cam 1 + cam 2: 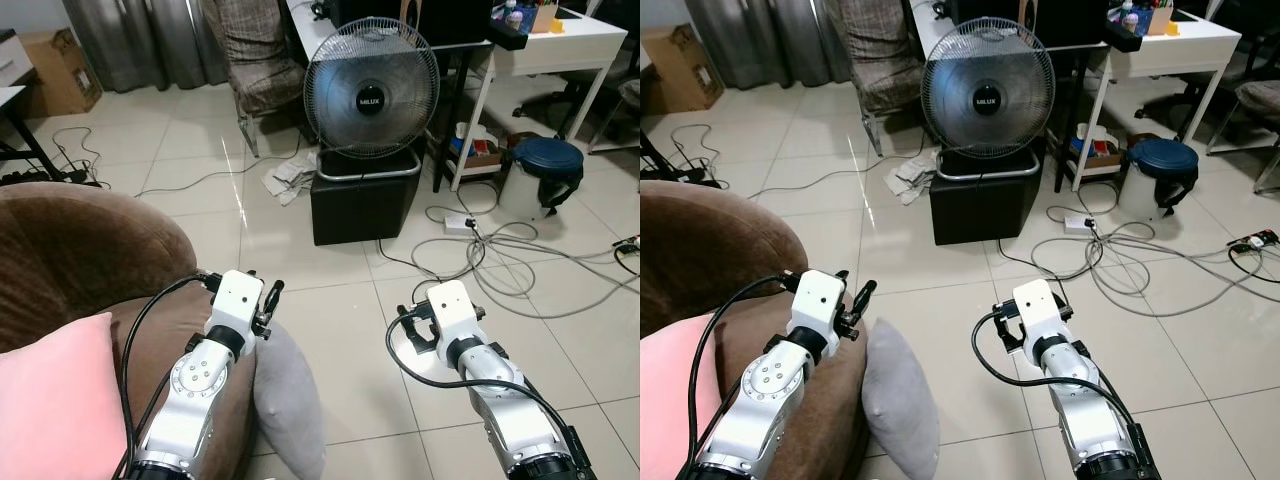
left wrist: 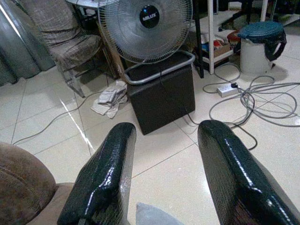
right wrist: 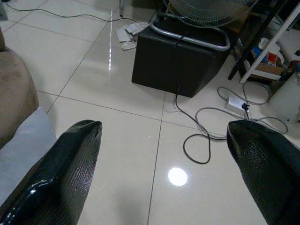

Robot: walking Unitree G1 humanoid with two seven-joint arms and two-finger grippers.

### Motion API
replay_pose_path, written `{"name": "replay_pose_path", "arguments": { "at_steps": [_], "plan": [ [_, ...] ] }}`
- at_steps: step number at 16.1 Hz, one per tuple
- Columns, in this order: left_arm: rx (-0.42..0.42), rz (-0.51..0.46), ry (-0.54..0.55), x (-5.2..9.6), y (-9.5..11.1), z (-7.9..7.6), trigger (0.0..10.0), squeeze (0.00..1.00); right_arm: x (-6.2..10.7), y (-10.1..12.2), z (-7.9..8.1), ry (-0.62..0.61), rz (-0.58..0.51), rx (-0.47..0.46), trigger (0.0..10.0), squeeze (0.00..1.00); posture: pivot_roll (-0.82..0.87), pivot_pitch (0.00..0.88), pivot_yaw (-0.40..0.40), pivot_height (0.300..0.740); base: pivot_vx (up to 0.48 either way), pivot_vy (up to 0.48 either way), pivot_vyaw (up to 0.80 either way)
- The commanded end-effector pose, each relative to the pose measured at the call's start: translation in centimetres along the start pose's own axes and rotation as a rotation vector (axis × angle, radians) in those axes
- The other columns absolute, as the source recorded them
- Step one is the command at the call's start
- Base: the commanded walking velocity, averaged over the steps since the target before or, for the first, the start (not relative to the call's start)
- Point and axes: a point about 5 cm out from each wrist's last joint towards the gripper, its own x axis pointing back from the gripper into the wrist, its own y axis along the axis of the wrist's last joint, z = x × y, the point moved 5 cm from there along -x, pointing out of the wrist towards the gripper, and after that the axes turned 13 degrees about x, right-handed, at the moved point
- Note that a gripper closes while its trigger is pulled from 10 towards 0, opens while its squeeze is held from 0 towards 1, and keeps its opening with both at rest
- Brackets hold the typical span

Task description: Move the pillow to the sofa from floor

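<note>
Left eye view: tiled floor (image 1: 330, 300) before a brown sofa (image 1: 70, 250). A grey pillow (image 1: 288, 400) stands on edge on the floor, leaning against the sofa's front, with a pink cushion (image 1: 50, 400) on the seat.

Containers: a white bin (image 1: 540, 180) with a dark blue lid stands beside a white desk (image 1: 550, 50); its contents are hidden. A low box (image 1: 478, 152) under the desk holds small items too small to identify. A cardboard box (image 1: 55, 70) sits at the far left wall.

Grippers: the left gripper (image 2: 161, 173) hangs high above the pillow, not touching it; its fingers (image 2: 101, 180) are spread apart with nothing between them. The right gripper (image 3: 164, 173) hovers over bare tile, with the pillow off to its left, apart from it; its fingers (image 3: 61, 173) are spread wide and hold nothing.

Writing: a fan (image 1: 370, 90) on a black box (image 1: 362, 205) carries a hub badge reading "MILUX". Cables (image 1: 500, 250) and a power strip (image 1: 458, 222) trail across the floor to the right.
</note>
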Motion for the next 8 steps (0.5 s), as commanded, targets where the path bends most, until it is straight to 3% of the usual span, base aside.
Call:
{"name": "replay_pose_path", "arguments": {
  "at_steps": [1,8],
  "plan": [
    [-0.016,0.011,-0.001,-0.20,-0.03,0.16,10.0,0.00,0.05,0.23,-0.30,-0.013,-0.011,-0.015,10.0,0.00,-0.01,0.000,0.075,0.740,0.000,0.000,0.00],
    [-0.012,0.017,0.000,-0.06,-0.25,-0.03,10.0,0.00,0.17,0.14,-0.28,-0.006,-0.011,-0.015,10.0,0.00,0.00,0.000,0.063,0.689,0.000,0.000,0.00]
  ]
}}
